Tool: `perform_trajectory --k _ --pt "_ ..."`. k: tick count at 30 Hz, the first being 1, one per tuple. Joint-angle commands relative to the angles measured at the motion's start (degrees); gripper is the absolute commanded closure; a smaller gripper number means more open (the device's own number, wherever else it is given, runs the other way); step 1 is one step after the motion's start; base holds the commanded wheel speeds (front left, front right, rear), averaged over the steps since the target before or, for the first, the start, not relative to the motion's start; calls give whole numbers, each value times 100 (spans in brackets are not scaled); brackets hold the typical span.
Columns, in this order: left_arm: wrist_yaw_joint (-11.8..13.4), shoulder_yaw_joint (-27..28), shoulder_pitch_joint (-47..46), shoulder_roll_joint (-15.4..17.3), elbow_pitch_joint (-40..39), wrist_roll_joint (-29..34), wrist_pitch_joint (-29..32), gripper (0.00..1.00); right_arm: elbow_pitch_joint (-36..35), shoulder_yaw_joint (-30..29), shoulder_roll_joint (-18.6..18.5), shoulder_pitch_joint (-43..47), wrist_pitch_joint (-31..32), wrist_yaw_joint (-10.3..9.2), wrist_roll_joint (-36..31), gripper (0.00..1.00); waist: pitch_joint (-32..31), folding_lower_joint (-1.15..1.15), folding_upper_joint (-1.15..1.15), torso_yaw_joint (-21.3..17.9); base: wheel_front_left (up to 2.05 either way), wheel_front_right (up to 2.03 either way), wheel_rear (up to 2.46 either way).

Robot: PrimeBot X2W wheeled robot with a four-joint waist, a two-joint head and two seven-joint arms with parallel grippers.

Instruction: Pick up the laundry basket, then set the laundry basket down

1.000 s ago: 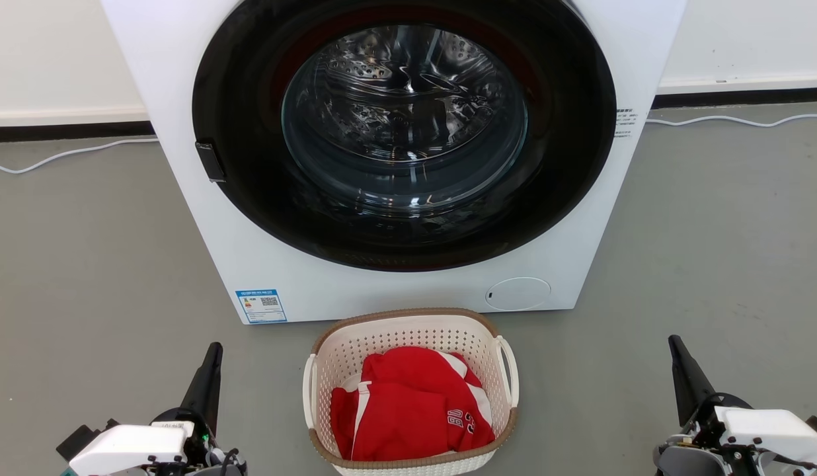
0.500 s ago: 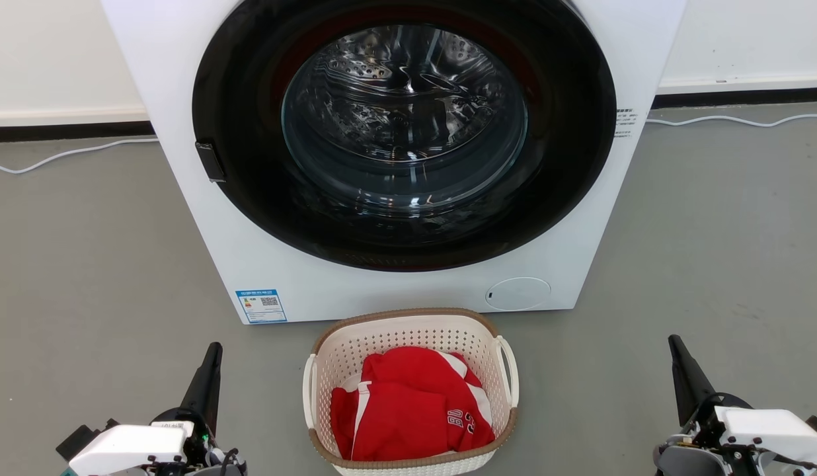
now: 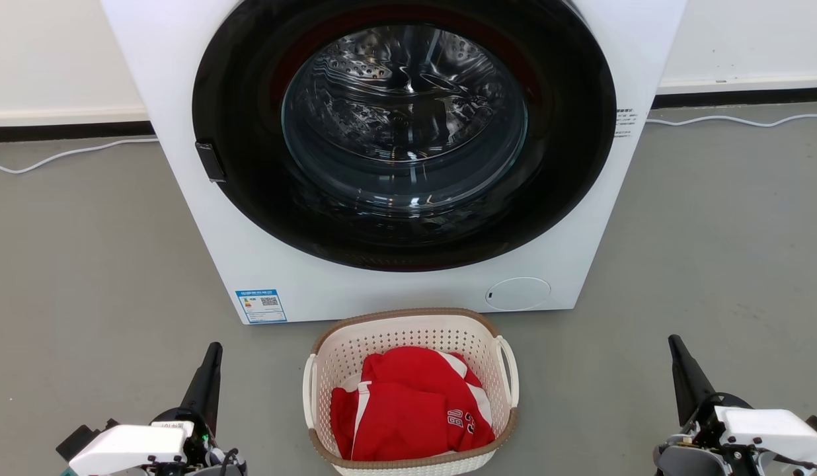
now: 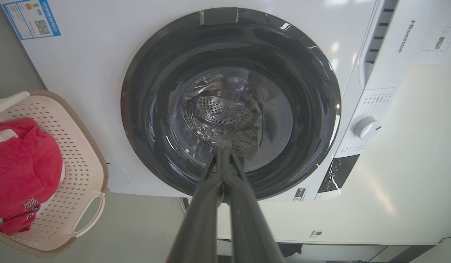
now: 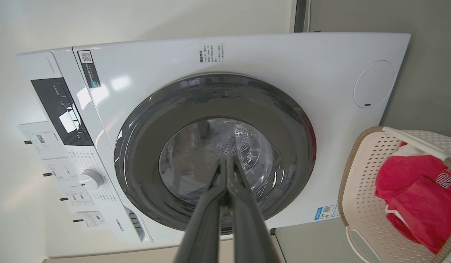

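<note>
The laundry basket (image 3: 408,327), cream-white and perforated with a brown rim and two white side handles, stands on the grey floor just in front of the washing machine. A red garment (image 3: 408,403) lies inside it. My left gripper (image 3: 215,349) is shut and empty, well to the left of the basket, fingers pointing forward. On the other side my right gripper (image 3: 673,342) is shut too, farther off to the right of the basket. Both wrist views look along closed fingers, the left gripper (image 4: 223,150) and the right gripper (image 5: 227,157), at the machine door, with the basket (image 4: 83,153) (image 5: 360,190) at the edge.
A white front-loading washing machine (image 3: 263,264) with a closed dark round door (image 3: 402,132) stands right behind the basket. White cables (image 3: 65,153) run along the floor by the wall on both sides. Grey floor (image 3: 84,277) lies to the left and right of the basket.
</note>
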Motion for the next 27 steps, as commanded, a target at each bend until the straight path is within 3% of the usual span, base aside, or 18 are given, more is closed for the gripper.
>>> perform_trajectory --k 1,27 --pt "-58 172 -316 62 -178 -32 37 100 -168 101 -73 -329 46 42 38 100 0 0 0 0 0 0 0" --pt "-58 172 -316 62 -178 -32 37 100 -168 101 -73 -329 46 42 38 100 0 0 0 0 0 0 0"
